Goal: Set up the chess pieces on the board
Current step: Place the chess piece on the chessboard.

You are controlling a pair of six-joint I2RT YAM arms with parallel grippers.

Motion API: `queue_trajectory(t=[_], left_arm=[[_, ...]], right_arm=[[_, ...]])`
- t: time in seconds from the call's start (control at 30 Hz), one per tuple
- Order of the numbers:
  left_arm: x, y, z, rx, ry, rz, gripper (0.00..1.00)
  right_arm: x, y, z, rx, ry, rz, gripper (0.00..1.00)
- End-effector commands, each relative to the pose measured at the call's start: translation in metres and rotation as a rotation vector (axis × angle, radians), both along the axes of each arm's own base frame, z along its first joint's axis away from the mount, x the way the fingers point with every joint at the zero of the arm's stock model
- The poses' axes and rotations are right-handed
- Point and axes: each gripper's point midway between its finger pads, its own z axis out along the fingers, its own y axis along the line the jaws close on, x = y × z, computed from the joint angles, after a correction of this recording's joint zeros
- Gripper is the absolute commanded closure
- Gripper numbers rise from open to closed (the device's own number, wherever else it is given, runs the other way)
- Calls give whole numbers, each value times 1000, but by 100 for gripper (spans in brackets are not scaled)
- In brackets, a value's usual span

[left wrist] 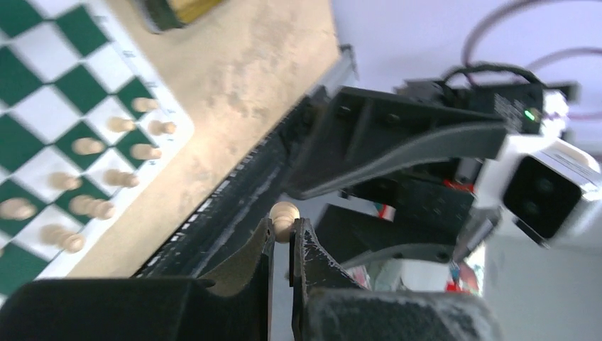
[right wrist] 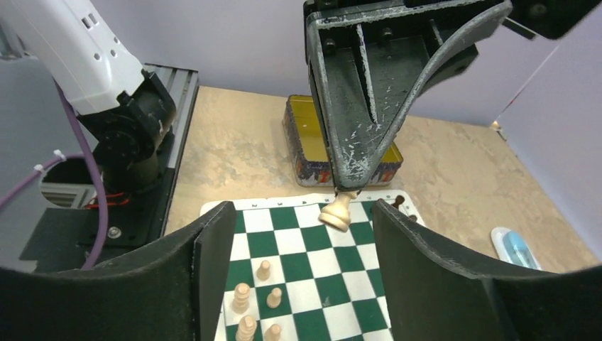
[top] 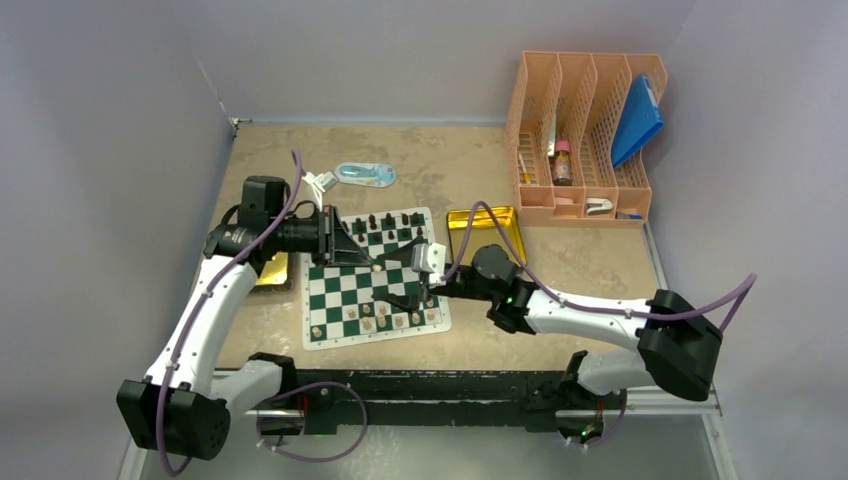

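Along the near edge of the flat green-and-white checkered board, your small cream chess pieces stand in loose rows. Over the board's middle, your left gripper is clenched on the head of one cream piece, which hangs tilted from its fingertips. Your right gripper faces it, jaws spread wide and empty. Along the far edge stand dark chess pieces; a shiny gold rectangular tin sits just beside the far right corner.

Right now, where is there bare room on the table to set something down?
Bare tabletop lies between the blue packet and the orange organizer. The board's middle squares are free, under the left tool and right tool. Crowded: its end rows of chess pieces.
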Motion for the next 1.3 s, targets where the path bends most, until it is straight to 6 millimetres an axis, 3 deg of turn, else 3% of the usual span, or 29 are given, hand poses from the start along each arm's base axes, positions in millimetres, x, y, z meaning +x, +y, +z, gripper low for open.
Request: queue_trajectory(t=[0.0, 0.07, 0.3, 0.5, 0.73, 0.93, 1.27], left_arm=[[27, 26, -17, 249, -32, 235, 100], [32, 43, -28, 357, -15, 331, 100], [31, 71, -50, 537, -15, 561, 100], [23, 88, -96, 664, 22, 685, 100], [33, 96, -137, 778, 34, 777, 100], [25, 97, -191, 970, 148, 814, 100], [15, 104, -216, 997, 178, 892, 100]], right_arm=[[2, -14, 21, 48, 27, -63, 12], [3, -23, 24, 56, 45, -96, 1], [1, -63, 51, 165, 93, -206, 1], [-10, -86, 73, 222, 115, -219, 1], [-17, -97, 78, 218, 160, -217, 1], [-20, -104, 87, 226, 166, -219, 1], [-24, -110, 92, 227, 162, -217, 1]])
